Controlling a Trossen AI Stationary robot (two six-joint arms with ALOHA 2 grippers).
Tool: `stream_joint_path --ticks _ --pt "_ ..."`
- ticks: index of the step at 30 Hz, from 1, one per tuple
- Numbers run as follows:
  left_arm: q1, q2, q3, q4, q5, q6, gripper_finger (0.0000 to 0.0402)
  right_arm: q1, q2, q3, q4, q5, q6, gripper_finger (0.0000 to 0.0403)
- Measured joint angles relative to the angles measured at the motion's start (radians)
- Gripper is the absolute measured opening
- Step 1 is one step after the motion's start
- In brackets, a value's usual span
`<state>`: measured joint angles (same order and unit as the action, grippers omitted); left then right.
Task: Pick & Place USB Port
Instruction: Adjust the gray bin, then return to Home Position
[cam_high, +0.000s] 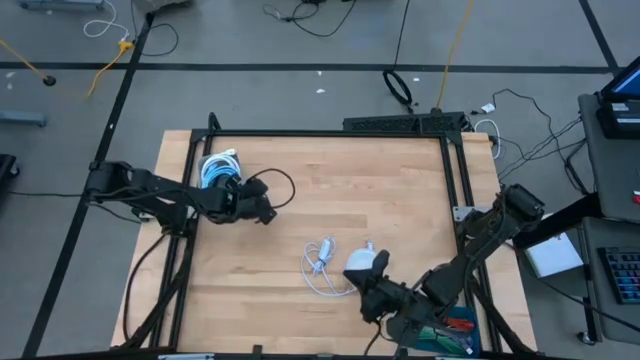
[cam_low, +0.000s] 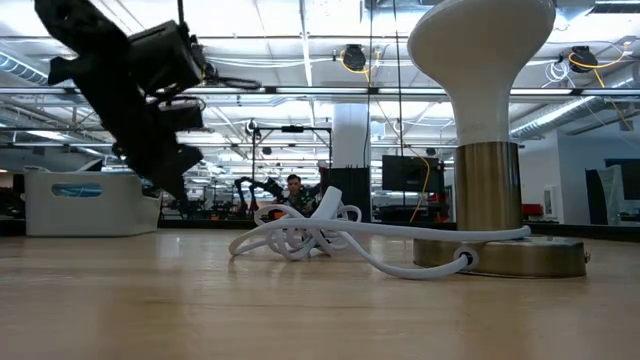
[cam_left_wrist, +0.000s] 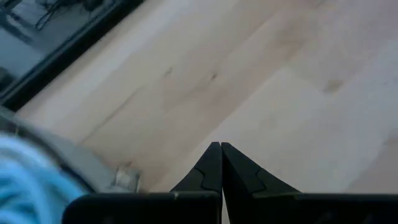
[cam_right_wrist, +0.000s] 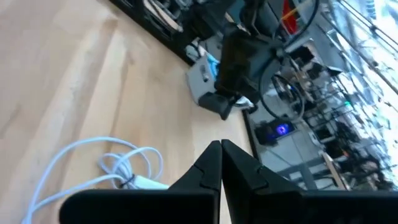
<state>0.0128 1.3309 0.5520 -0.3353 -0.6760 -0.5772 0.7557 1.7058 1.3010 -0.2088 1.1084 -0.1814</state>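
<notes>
The USB port, a white plug piece on a loose coil of white cable, lies flat on the wooden table near its middle front; the cable also shows in the low view and the right wrist view. My left gripper hangs shut and empty above the table's left half, to the left of and beyond the cable. My right gripper is shut and empty at the front right, just right of the cable, pointing toward the far left.
A lamp with a white mushroom head and brass base stands right beside the cable, between it and my right arm. A grey bin with blue cable sits at the far left. A black frame borders the table.
</notes>
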Motion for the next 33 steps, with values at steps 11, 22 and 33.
stream_joint_path --ticks 11,22,33 --pt "0.000 0.000 -0.076 -0.125 -0.026 -0.116 0.0000 0.011 0.000 -0.001 0.136 -0.067 -0.085 0.0000" --pt "-0.024 0.000 -0.079 0.018 -0.057 -0.027 0.0000 0.011 0.000 -0.001 0.141 -0.108 -0.083 0.0000" --pt "-0.068 -0.043 -0.024 0.298 0.047 0.194 0.0000 0.011 -0.001 -0.001 0.148 -0.119 -0.092 0.0000"
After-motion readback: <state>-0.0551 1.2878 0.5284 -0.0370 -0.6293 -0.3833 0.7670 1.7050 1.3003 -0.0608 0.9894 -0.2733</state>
